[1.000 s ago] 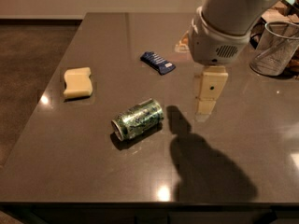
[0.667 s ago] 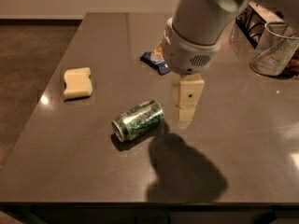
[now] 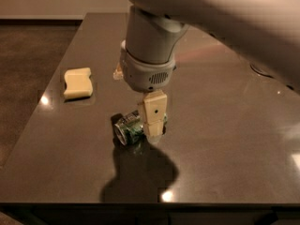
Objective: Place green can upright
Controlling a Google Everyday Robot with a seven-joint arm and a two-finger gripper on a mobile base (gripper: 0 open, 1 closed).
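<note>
The green can [image 3: 128,129] lies on its side on the dark table [image 3: 225,139], near the front middle, one silver end facing front left. My gripper [image 3: 152,125] hangs straight down over the can's right half. One cream finger [image 3: 153,116] shows in front of the can and covers part of it; its tip is still well above the table. The other finger is hidden behind it.
A yellow sponge [image 3: 78,83] lies at the left of the table. My large grey arm fills the upper right and hides the back of the table. The table's front edge runs just below my arm's shadow.
My gripper has moved left and down, from beside the can's right end to directly over the can. The can lies in the same spot on its side.
</note>
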